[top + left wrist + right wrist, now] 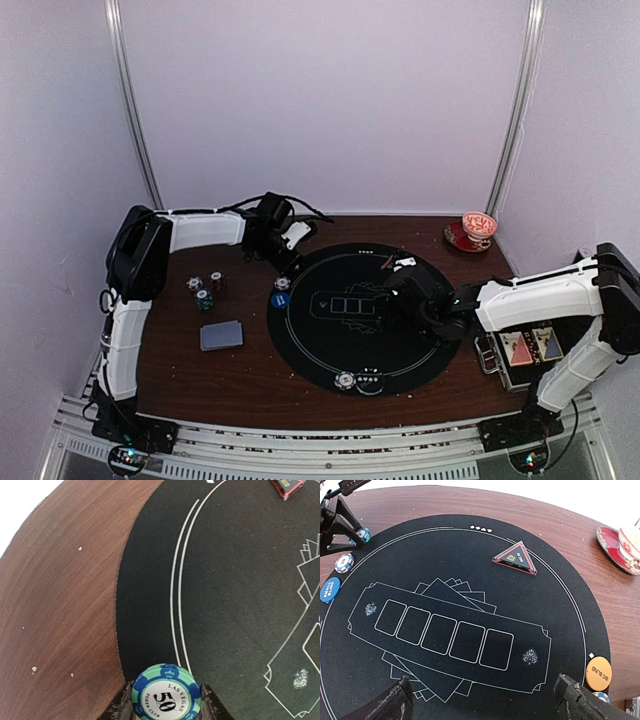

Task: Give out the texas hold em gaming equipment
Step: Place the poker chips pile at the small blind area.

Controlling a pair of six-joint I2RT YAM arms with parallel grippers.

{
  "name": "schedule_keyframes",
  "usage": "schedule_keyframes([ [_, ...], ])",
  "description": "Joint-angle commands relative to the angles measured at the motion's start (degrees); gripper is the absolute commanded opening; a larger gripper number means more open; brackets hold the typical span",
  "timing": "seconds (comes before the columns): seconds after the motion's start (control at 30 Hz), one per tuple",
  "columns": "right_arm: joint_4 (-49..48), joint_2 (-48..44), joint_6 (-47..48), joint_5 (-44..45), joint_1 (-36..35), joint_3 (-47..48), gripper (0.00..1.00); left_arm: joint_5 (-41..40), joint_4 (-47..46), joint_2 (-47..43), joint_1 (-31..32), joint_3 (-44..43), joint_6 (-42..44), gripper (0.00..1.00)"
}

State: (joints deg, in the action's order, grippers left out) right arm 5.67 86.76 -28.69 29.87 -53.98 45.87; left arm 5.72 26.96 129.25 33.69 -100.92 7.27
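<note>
1. Teal-and-blue chip [166, 692], face marked 50, is pinched at its edges by the left end effector [166, 706]. Only the left wrist view shows it plainly, over the black mat [240, 605] rim beside bare tabletop [60, 605].
2. The top view places that end effector at the mat's 10 o'clock rim. The held chip is too small to make out there.
3. Right wrist view: white-blue-red chip [344, 562] and blue disc [329, 589] lie near the held chip. Red triangle marker [516, 558] sits inside the far rim. The orange disc [598, 673] shows in this view only.
4. Right end effector [482, 692] is spread wide and holds nothing, over mid-mat.
5. Top view only: three stacks of chips [204, 290] and card deck [221, 335] on the tabletop off the mat's 9 o'clock side, and a metal case [525, 350] at 4 o'clock.
</note>
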Motion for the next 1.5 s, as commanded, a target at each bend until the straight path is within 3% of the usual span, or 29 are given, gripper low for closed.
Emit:
schedule_keyframes([
  [0.0, -0.6, -0.4, -0.1, 1.0, 0.3, -0.4, 1.0, -2.1, -3.1, 1.5, -0.2, 0.5, -1.4, 0.3],
  [1.47, -0.7, -0.4, 0.2, 0.3, 0.3, -0.3, 1.0, -8.5, -4.0, 0.9, -0.3, 5.7, -4.8, 0.31],
])
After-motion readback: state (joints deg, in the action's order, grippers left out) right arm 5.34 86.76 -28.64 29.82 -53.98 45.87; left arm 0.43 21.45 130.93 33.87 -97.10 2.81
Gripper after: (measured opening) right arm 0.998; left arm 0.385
